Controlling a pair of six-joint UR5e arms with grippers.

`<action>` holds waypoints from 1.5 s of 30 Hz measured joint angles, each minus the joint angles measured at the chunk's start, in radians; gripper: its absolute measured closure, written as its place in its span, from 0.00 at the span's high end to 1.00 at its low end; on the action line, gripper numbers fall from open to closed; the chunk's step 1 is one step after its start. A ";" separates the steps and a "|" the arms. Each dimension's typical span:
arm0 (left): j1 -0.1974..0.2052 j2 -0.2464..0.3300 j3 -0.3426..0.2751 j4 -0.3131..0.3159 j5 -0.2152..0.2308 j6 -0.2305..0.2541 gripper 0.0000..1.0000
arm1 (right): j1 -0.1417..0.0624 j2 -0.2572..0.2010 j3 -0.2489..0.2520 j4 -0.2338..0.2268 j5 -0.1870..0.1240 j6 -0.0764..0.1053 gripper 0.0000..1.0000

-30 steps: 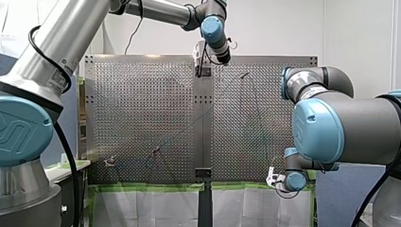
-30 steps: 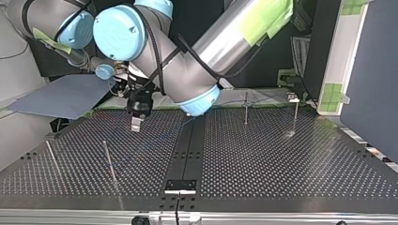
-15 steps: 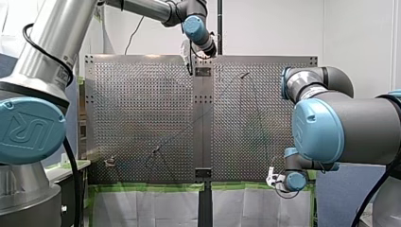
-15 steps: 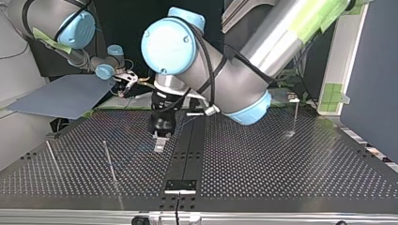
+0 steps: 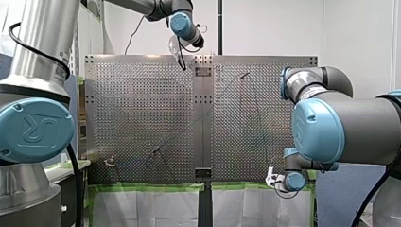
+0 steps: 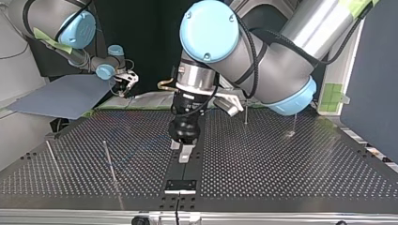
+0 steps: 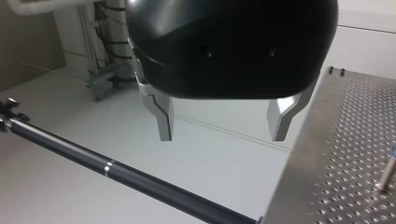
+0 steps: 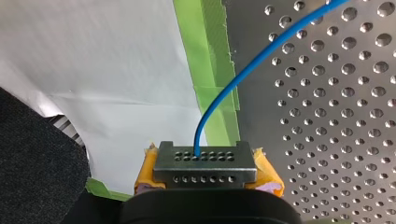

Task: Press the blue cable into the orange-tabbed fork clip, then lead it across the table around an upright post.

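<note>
Here blue cable (image 8: 243,75) arcs ahead over the table (image 8: 327,116).

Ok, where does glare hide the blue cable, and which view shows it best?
Right wrist view: even light, cable plainly blue from my right gripper across the table. Front view: the table's sheen leaves only thin dark lines. Top view: dark, reflective table, cable barely traceable. Left wrist view: only a bit of cable in sight, at the post by the right edge.

- My left end effector (image 6: 183,151) hangs above the middle strip of the grey perforated metal counter (image 6: 281,178), toward the edge farthest from the arms.
- My right end effector (image 8: 205,161) sits at the nearest edge, with the thin blue cable (image 8: 243,70) between its pads.
</note>
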 joint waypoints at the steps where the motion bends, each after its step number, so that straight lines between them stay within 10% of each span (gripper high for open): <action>1: 0.000 0.007 -0.007 0.007 0.000 -0.001 0.98 | 0.000 0.000 0.000 0.000 0.000 0.000 0.00; 11: 0.000 0.082 -0.089 0.089 -0.010 -0.004 0.98 | 0.001 0.000 0.000 0.000 0.000 -0.001 0.00; 45: 0.005 -0.008 -0.394 0.394 -0.045 0.020 0.98 | 0.004 0.000 -0.005 0.000 0.000 -0.007 0.00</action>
